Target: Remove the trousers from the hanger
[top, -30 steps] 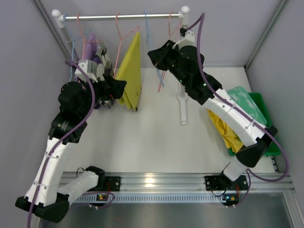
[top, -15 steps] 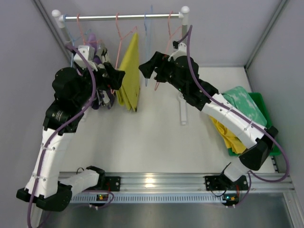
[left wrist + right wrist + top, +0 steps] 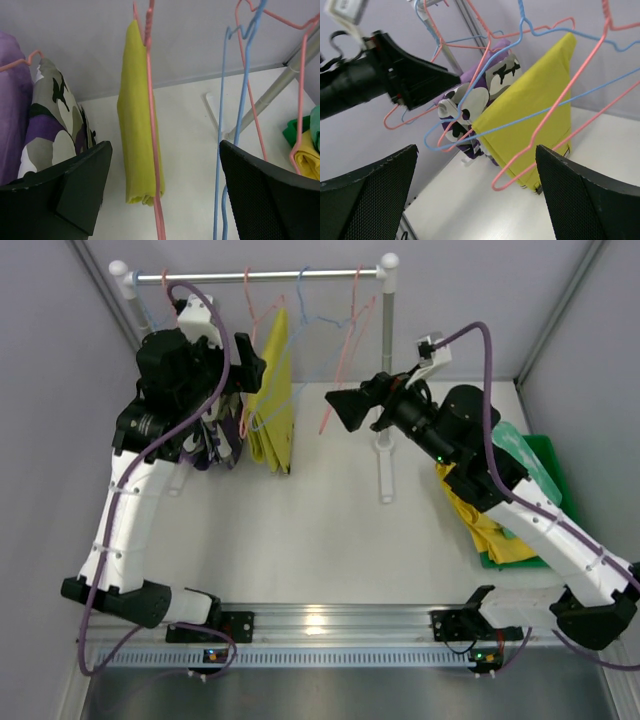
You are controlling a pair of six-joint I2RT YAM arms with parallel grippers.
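Observation:
Olive-yellow trousers (image 3: 275, 390) hang folded over a pink hanger (image 3: 152, 125) on the rail (image 3: 260, 275). My left gripper (image 3: 248, 368) is up beside them, open. In the left wrist view the trousers (image 3: 135, 125) hang between and beyond its fingers (image 3: 75, 190), untouched. My right gripper (image 3: 345, 410) is open to the right of the hangers, holding nothing. Its wrist view faces the trousers (image 3: 535, 115) across two bare hangers. Mint green trousers (image 3: 520, 455) and bright yellow trousers (image 3: 490, 525) lie at the right.
A bare blue hanger (image 3: 220, 150) and a bare pink hanger (image 3: 345, 360) hang tilted between the two grippers. A camouflage garment (image 3: 55, 125) and a lilac one (image 3: 12, 100) hang left of the trousers. A green bin (image 3: 555, 465) stands at the right. The rack's post (image 3: 385, 370) rises behind my right gripper.
My right gripper has opened and pulled back to the right, away from the hangers. My left arm has risen towards the rail. The bare hangers have swung left.

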